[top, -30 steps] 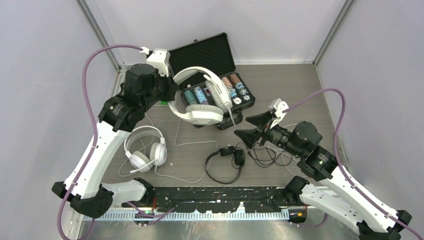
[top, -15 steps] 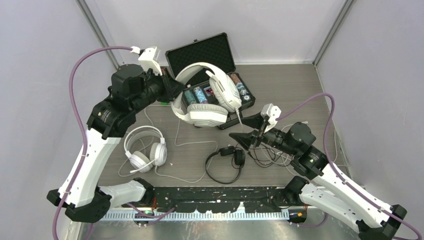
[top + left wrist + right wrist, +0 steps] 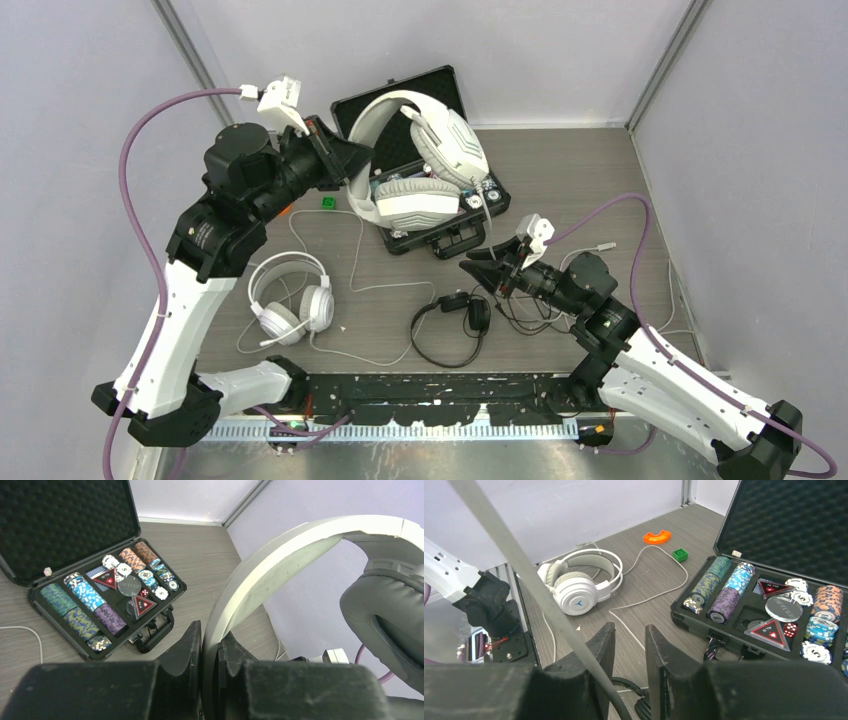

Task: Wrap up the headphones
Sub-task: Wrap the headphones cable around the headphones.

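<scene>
1. White-grey and bulky, the over-ear headphones (image 3: 425,165) hang in the air above the open chip case (image 3: 447,92) at the far middle of the table.
2. The left gripper (image 3: 352,170) is clamped tight on their headband (image 3: 280,555). Its wrist view shows the fingers (image 3: 187,645) pinching the band, a detail lost from overhead.
3. The right gripper (image 3: 478,272), right of centre, has its jaws partly apart. Its own camera shows a grey cord (image 3: 525,575) running between them, but I cannot tell whether they touch it.
4. The black headset (image 3: 450,330) lies just near of that gripper, and the white round-cup headset (image 3: 290,300) lies near left.
5. Only the right wrist view fully shows an orange piece (image 3: 656,536), near the green block (image 3: 327,203).
</scene>
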You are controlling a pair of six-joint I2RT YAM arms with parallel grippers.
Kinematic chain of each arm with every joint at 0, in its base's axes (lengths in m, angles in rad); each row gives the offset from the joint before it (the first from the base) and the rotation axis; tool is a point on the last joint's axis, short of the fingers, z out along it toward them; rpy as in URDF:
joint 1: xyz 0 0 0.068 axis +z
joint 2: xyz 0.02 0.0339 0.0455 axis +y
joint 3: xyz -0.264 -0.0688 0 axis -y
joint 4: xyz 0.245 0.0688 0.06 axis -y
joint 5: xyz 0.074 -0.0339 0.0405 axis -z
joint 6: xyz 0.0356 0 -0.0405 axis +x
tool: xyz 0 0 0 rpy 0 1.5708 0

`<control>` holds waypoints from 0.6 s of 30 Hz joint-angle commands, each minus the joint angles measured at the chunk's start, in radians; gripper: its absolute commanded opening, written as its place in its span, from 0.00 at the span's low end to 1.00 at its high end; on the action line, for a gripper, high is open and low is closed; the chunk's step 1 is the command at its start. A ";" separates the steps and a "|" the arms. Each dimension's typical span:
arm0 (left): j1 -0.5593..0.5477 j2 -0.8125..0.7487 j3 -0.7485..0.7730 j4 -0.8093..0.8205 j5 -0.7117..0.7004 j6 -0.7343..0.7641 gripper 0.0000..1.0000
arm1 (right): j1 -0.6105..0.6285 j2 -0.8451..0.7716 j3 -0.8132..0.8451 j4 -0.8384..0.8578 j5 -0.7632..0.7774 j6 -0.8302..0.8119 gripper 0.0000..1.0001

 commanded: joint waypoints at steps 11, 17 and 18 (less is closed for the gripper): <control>0.017 -0.102 -0.053 0.263 0.105 -0.222 0.00 | 0.001 0.087 0.001 0.233 0.025 0.069 0.20; 0.018 -0.124 -0.111 0.324 0.224 -0.270 0.00 | 0.002 0.164 0.032 0.300 0.046 0.065 0.00; 0.017 -0.126 -0.127 0.331 0.249 -0.276 0.00 | 0.002 0.175 0.046 0.310 0.048 0.061 0.00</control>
